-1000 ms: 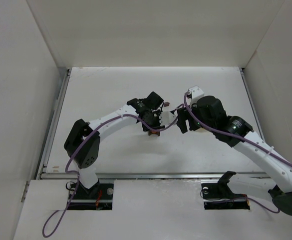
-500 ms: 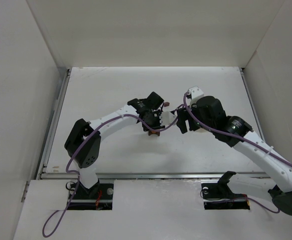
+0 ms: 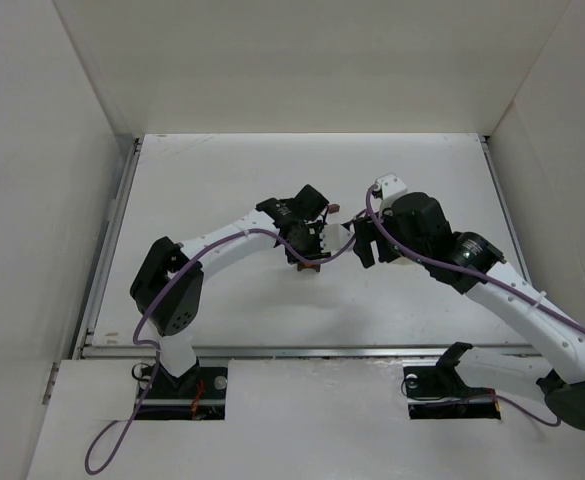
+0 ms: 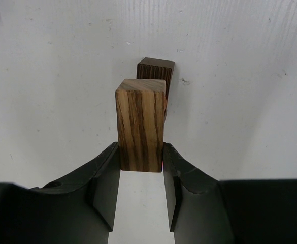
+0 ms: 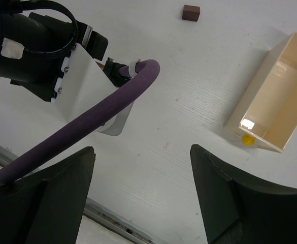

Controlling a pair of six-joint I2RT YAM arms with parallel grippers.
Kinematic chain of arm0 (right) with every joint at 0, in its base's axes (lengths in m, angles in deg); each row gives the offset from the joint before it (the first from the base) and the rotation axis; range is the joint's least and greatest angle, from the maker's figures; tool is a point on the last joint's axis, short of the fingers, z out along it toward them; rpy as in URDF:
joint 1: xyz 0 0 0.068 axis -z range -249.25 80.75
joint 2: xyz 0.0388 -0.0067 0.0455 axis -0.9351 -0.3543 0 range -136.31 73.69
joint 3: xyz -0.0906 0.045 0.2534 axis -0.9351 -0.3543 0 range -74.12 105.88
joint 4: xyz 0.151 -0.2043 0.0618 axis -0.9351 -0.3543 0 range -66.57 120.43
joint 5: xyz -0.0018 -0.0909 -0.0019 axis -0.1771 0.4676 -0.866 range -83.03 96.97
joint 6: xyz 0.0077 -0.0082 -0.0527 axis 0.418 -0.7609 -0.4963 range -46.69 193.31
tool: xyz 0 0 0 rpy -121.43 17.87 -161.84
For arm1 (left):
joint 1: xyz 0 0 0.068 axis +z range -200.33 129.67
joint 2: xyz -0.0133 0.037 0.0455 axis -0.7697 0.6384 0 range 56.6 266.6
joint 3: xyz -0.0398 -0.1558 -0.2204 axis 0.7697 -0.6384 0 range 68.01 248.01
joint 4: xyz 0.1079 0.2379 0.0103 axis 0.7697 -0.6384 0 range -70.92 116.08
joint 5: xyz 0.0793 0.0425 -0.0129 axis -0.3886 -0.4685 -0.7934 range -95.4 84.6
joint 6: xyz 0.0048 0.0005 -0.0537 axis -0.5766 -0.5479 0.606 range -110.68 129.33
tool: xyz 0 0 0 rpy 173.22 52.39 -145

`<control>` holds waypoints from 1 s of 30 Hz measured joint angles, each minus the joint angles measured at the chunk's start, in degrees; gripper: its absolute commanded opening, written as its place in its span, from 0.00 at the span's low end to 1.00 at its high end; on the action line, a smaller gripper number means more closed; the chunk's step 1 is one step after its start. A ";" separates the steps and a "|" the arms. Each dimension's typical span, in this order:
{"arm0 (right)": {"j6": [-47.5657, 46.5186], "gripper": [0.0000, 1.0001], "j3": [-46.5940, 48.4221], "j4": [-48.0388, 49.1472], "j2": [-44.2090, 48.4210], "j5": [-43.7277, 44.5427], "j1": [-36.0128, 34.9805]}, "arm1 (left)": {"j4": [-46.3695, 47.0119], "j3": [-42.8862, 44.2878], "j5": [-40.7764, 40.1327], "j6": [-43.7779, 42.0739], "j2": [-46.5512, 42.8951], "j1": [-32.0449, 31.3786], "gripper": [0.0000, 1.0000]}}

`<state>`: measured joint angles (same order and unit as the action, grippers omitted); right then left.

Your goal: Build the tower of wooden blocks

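Your left wrist camera gives the detail that the overhead view lacks. The left gripper [image 4: 140, 151] is clamped on a striped wooden block [image 4: 140, 119], held upright with one finger on each long side. A dark brown block [image 4: 156, 71] stands on the table [image 4: 250, 76] just behind it, and you cannot tell whether the two touch.

From above, the wood block tower [image 3: 308, 265] is only a small brown patch directly under the left gripper's tip, with the grip itself hidden.

Your right wrist camera shows what the right arm covers in the overhead view. There is a pale cream open-topped box [image 5: 270, 91] with a small yellow piece [image 5: 247, 140] just outside one corner. A loose reddish-brown block [image 5: 191, 11] lies well beyond it. That camera also catches the left arm's wrist [image 5: 36, 46] and its purple cable [image 5: 87, 127] close in front. The right gripper [image 5: 142, 152] has its fingers spread wide apart with nothing between them.

Compared with a second ago, almost nothing has shifted. Both arms sit where they were, and the left grip has stayed closed on its block.

The tower sits at the left gripper's fingertips, with the right gripper near it on the right, not touching.
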<state>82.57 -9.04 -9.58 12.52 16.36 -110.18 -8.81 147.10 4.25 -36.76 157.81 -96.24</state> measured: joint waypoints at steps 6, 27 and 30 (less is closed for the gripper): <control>0.00 0.82 0.00 0.00 0.00 -0.02 0.00 | 0.00 0.00 -0.02 0.00 0.00 0.00 0.06; 0.00 0.82 0.00 0.02 0.00 -0.02 0.00 | 0.39 -0.02 -0.07 0.02 0.00 0.00 0.41; 0.00 0.82 0.00 0.02 0.00 0.00 0.00 | 0.42 -0.02 -0.11 0.02 0.00 0.00 0.41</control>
<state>82.57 -9.04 -9.56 12.52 16.36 -110.18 -8.40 147.08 4.14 -36.74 157.81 -96.24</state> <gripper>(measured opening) 0.812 0.408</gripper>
